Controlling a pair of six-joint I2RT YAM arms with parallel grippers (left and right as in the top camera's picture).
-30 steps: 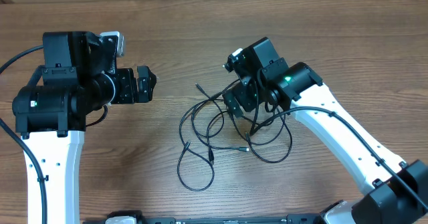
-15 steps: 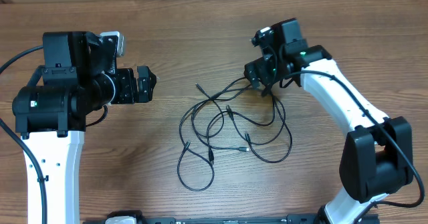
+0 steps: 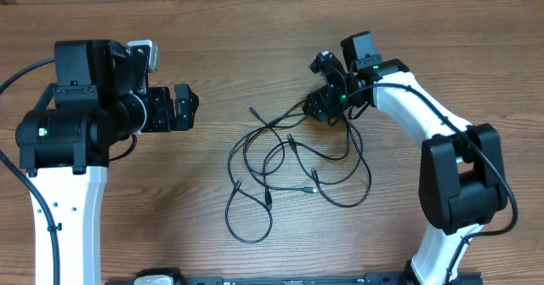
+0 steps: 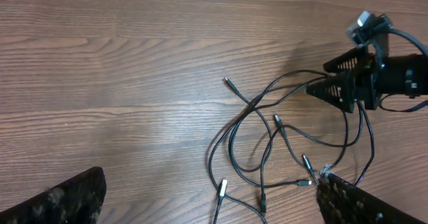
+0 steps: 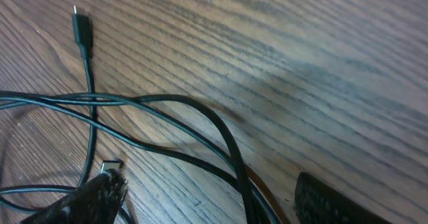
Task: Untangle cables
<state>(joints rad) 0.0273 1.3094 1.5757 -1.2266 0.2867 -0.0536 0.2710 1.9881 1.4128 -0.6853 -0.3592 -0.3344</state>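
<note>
The cables (image 3: 291, 142) are lying in crossed, overlapping loops on the table (image 3: 255, 30), so nearly all the untangling is remaining. The right end effector (image 3: 323, 106) is straddling strands at their upper edge, fingers apart. The left end effector (image 3: 192, 108) is hanging wide open, empty.

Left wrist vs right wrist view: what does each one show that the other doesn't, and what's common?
Only left wrist: the whole loose tangle of cables spread on the table, and the right claw seen from outside, open at the tangle's upper right edge. Only right wrist: a close-up of a few crossing strands running between that claw's own fingers, fine enough to see wood grain. Both: the wooden table, black cables, and plug ends.
</note>
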